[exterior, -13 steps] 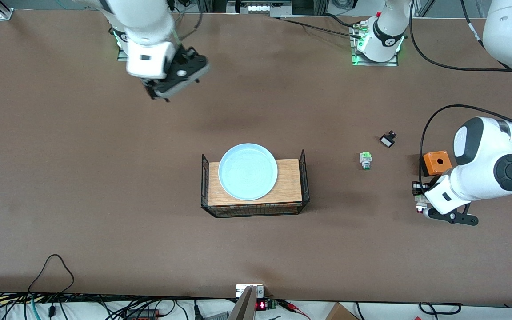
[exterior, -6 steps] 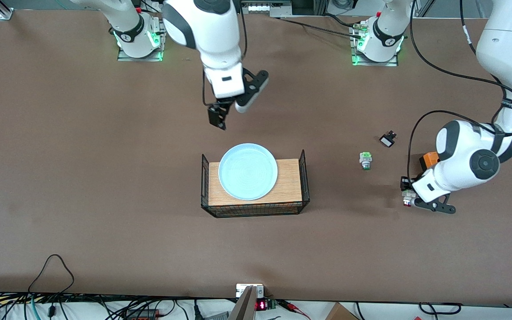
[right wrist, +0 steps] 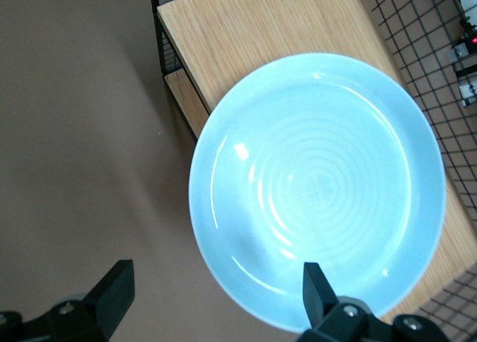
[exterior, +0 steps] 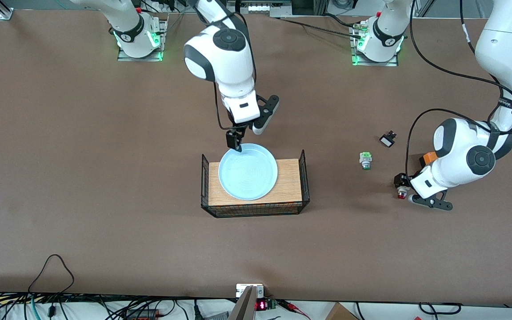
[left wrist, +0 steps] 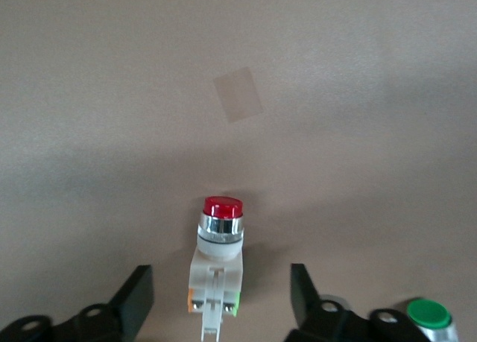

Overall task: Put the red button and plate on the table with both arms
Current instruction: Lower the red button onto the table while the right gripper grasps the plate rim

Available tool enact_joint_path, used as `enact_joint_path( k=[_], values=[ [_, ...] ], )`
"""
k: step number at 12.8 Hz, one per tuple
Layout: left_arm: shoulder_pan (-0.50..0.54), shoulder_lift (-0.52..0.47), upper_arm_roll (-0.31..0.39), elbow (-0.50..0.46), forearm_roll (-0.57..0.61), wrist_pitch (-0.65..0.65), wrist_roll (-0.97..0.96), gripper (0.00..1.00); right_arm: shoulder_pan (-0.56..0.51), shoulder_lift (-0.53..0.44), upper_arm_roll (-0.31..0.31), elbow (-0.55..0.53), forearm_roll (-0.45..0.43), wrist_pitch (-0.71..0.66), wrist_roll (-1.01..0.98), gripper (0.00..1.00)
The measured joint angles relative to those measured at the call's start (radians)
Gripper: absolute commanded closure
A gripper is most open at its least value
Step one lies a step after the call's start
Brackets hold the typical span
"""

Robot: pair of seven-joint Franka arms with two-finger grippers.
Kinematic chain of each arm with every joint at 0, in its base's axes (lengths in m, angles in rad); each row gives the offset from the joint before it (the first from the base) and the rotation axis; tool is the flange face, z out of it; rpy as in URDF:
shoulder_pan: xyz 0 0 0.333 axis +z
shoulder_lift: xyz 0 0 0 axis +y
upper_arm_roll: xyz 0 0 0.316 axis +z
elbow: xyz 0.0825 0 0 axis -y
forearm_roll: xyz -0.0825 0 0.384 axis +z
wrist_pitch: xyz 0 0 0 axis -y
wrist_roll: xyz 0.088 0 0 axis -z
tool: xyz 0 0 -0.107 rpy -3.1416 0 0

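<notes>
On the brown table (exterior: 105, 178), my open right gripper (right wrist: 212, 297) straddles the plate (right wrist: 317, 189) rim; my left gripper (left wrist: 220, 301), open, flanks the red button (left wrist: 220, 252).

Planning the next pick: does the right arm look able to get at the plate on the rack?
Probably yes. The right gripper hangs open over the plate rim, one finger inside it and one outside; the rack has no wire wall there.

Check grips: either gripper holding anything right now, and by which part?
Nothing held. Left gripper is open, fingers clear of the red button on the table. Right gripper is open over the plate rim.
</notes>
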Motion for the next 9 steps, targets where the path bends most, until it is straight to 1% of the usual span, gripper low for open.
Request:
enact_joint_path(
  k=[1,3,5,8,9],
  values=[
    [0.000,-0.017,-0.015,0.009,0.000,-0.034,0.000,0.00,0.000,0.019,-0.001,0.009,-0.002,0.015,-0.001,0.10],
    [-0.001,-0.060,-0.057,0.048,0.000,-0.132,-0.001,0.00,0.000,0.051,-0.002,0.032,-0.016,0.028,-0.002,0.28],
    [-0.002,-0.092,-0.098,0.128,0.000,-0.268,-0.001,0.00,0.000,0.067,-0.003,0.050,-0.034,0.028,-0.002,0.46],
    [-0.007,-0.106,-0.144,0.262,0.000,-0.455,-0.002,0.00,0.000,0.071,-0.004,0.056,-0.042,0.035,-0.002,0.79],
    [-0.012,-0.106,-0.151,0.292,0.000,-0.495,-0.007,0.00,0.000,0.071,-0.004,0.056,-0.043,0.037,-0.002,0.96]
  ],
)
